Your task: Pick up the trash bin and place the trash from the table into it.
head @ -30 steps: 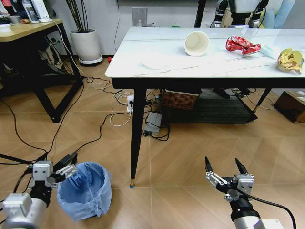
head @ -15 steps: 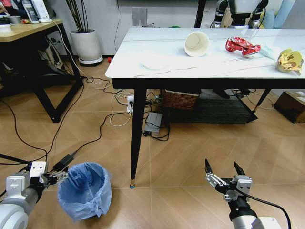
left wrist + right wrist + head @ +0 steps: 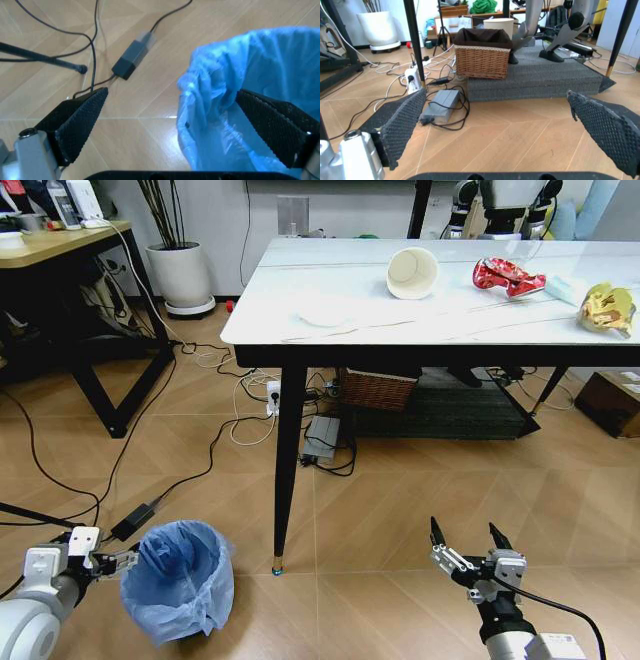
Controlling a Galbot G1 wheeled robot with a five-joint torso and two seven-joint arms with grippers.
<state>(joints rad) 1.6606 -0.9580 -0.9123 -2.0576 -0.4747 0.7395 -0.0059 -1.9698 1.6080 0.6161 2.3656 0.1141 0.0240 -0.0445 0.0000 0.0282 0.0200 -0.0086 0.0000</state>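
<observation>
While spread, left tool (image 3: 175,123) straddles trash bin (image 3: 250,101) rim.

Head camera looks down on floor and table (image 3: 340,320); left wrist camera shares the trash bin (image 3: 180,578) close up.

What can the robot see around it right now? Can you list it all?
table: one, white marble-look, ahead
paper cup: one, white, on its side on the table
white disc: one, near the table's front left corner
wrappers: one red, one yellow, on the table's right part
trash bin: one, blue bag liner, on the floor
wicker basket: one, brown, under the table
plant pot: one, white, by the wall
left gripper: open, astride the bin's rim
right gripper: open, low over the floor
</observation>
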